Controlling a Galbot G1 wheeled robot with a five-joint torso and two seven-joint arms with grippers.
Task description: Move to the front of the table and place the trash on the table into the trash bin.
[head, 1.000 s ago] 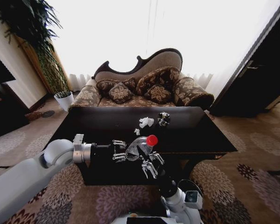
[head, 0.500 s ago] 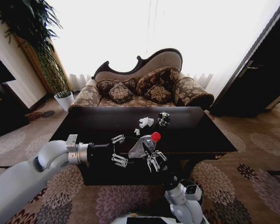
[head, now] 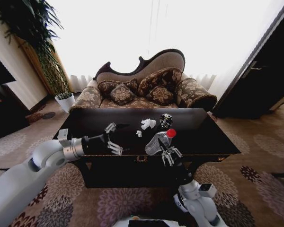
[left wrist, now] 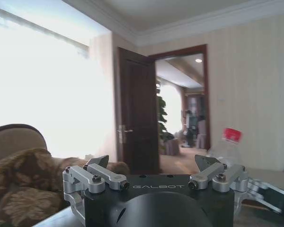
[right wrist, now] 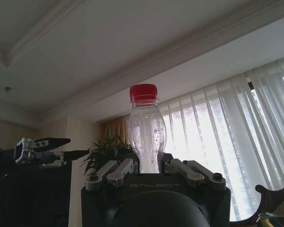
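Observation:
The glossy black table lies straight ahead. On its far middle sit trash pieces: a crumpled white paper wad, a tiny white bit and a dark shiny wrapper. My right gripper is shut on a clear plastic bottle with a red cap, held upright over the table's front edge. The bottle stands between that gripper's fingers. My left gripper hangs open and empty over the table's left part, apart from the bottle. The trash bin is mostly hidden behind my right arm.
A brown patterned sofa with cushions stands right behind the table. A white plant pot and tall plant are at the back left, a dark cabinet at the left, a dark door at the right. Patterned carpet surrounds the table.
The left gripper has let go of the bottle, opened and drawn back to the left. The right gripper, holding the bottle, has moved right and forward.

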